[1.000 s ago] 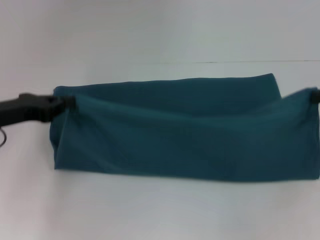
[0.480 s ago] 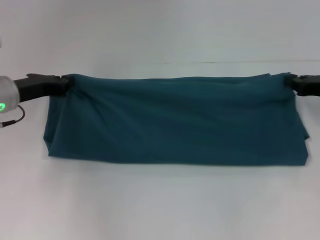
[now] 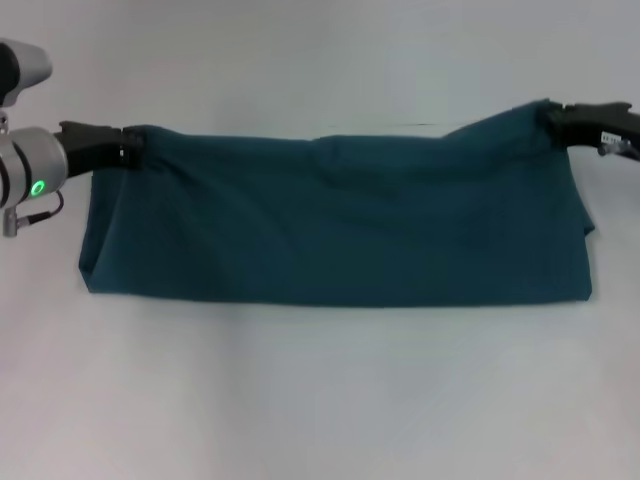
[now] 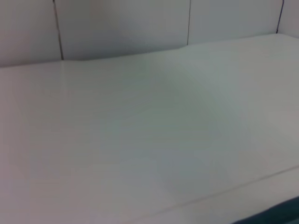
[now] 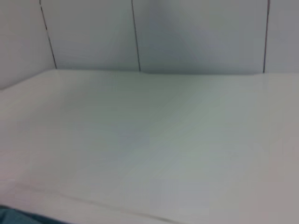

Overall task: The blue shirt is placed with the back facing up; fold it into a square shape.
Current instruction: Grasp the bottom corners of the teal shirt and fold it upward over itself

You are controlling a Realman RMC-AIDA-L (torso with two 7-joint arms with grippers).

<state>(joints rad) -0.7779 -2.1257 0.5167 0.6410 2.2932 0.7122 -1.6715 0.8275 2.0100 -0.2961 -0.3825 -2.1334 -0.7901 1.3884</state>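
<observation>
Head view, shirt: the large plain dark teal-blue knit shirt (image 3: 335,225) lies as a long doubled band across the white table (image 3: 320,400), its near fold edge resting on the surface and its far edge lifted at both ends.
Head view, left gripper: the black left gripper (image 3: 128,148) sits at the shirt's far left corner, clamped onto the cloth there, so that corner stays raised and taut.
Head view, right gripper: the black right gripper (image 3: 553,116) is pinched onto the shirt's far right corner, a little higher than the left one, so the cloth peaks toward it.
Head view, reason: holding both far corners apart keeps the edge spread out, which I judge suits laying one layer flat over the other.
Left wrist view: bare table beyond the shirt, a sliver of teal cloth at one corner; no fingers show.
Right wrist view: likewise table and panelled wall (image 5: 196,32), a scrap of teal at the edge; no fingers.
</observation>
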